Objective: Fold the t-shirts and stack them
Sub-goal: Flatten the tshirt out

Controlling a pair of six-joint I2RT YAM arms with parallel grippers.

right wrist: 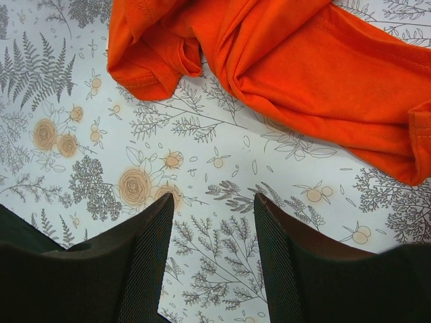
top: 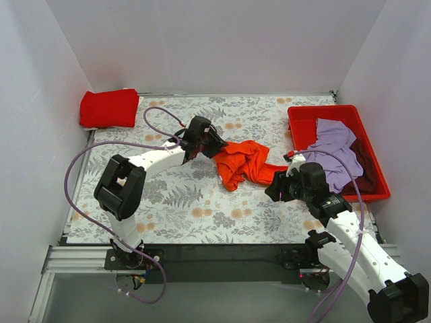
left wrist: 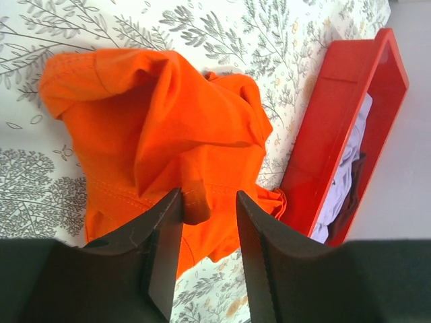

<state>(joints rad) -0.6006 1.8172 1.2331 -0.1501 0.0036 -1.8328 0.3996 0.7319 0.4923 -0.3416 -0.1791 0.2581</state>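
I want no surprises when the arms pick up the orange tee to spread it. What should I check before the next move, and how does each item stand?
1. Cloth between the jaws of the left tool: ok, a fold of the orange t-shirt sits there, not yet pinched.
2. Right tool free: ok, open, nothing between its jaws.
3. Right tool over the shirt: not ok, it stands over the bare floral table cover, short of the cloth.
4. Shirt clear of the red bin: cannot tell, its edge lies at the wall.
5. Shirt spread flat: not ok, crumpled.
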